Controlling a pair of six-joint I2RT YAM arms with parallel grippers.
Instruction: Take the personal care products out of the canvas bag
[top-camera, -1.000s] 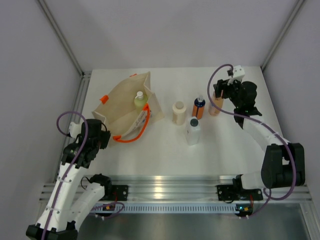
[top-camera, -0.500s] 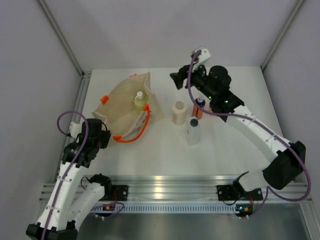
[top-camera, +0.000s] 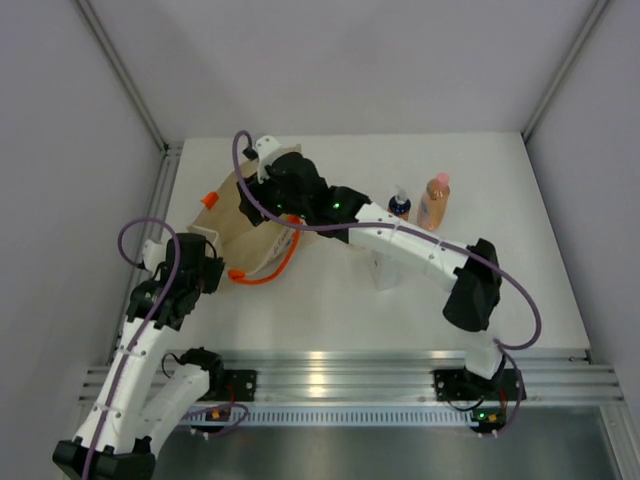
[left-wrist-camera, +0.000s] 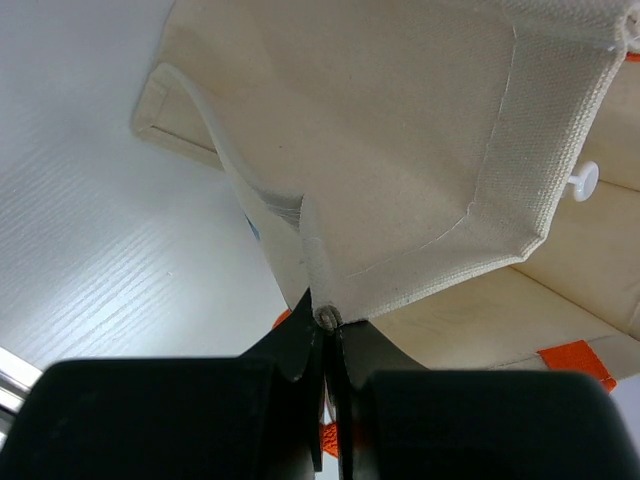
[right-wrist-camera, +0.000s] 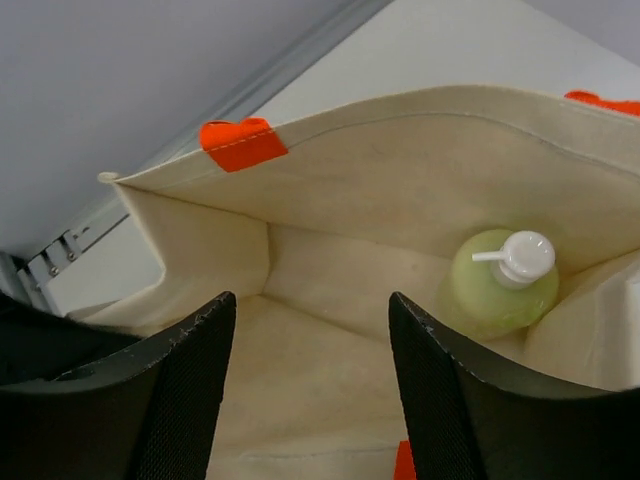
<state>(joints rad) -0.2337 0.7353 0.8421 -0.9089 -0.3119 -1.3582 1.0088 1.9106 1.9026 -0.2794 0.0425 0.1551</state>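
Note:
The beige canvas bag lies at the left of the table with its mouth open. In the right wrist view the yellow-green bottle with a white cap stands inside the bag. My right gripper is open and empty over the bag's mouth, and it shows in the top view. My left gripper is shut on the bag's edge, seen near the bag's front corner. The orange bottle, peach bottle and clear bottle stand on the table. The cream bottle is hidden by my right arm.
The bag's orange loop handle lies on the table in front of it. My right arm stretches across the table's middle over the standing bottles. Grey walls close in the table's left, back and right sides.
My right arm has swung left from the peach bottle at the right to above the bag's mouth. The peach bottle stands alone. The left gripper has stayed on the bag.

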